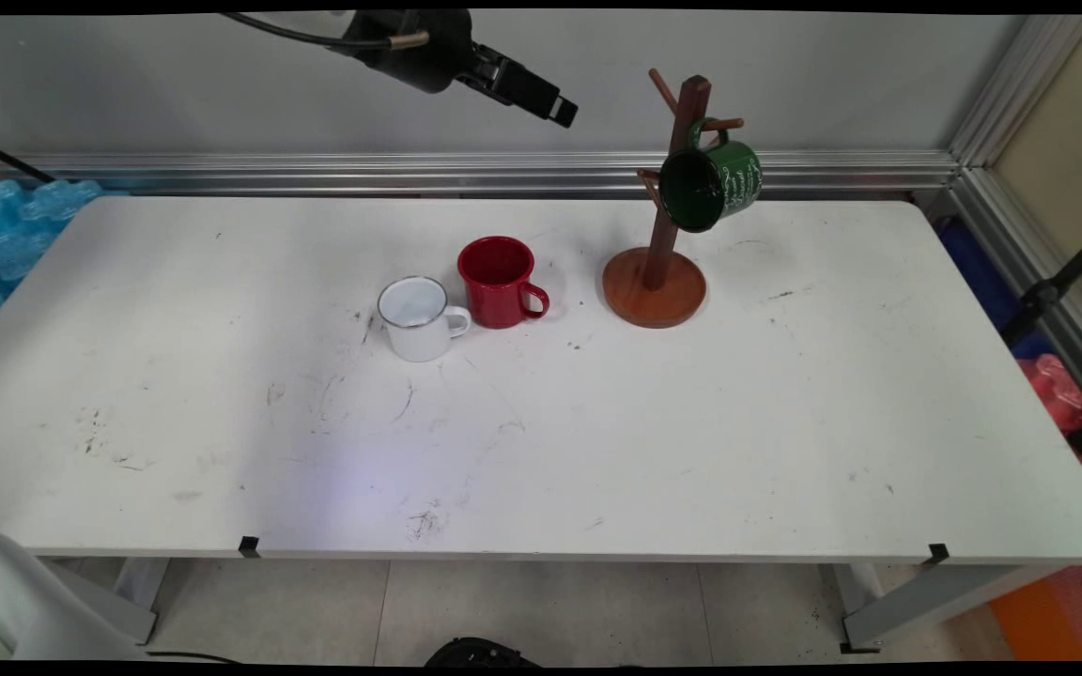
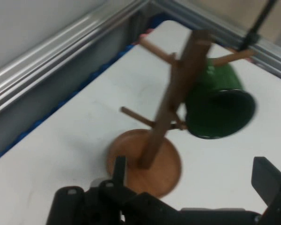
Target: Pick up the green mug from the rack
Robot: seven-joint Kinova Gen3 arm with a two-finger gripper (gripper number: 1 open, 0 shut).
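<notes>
My gripper (image 1: 560, 110) hangs high over the table's back edge, to the left of the wooden mug tree (image 1: 671, 178) and apart from it. In the hand view the gripper (image 2: 194, 173) is open, its two fingers wide apart with nothing between them, and it looks at the mug tree (image 2: 171, 101). A green mug (image 1: 712, 184) hangs by its handle from an upper right peg of the tree, its mouth tipped down and to the left; the hand view shows the green mug (image 2: 220, 105) right of the post. A red mug (image 1: 498, 281) and a white mug (image 1: 417, 317) stand upright side by side on the table (image 1: 597, 441), left of the tree's round base (image 1: 654, 289).
Other pegs of the tree are bare. An aluminium rail (image 1: 503, 169) runs along the wall behind the table. Blue bubble wrap (image 1: 6, 225) lies off the left end, and red and blue items (image 1: 1058, 390) sit past the right end.
</notes>
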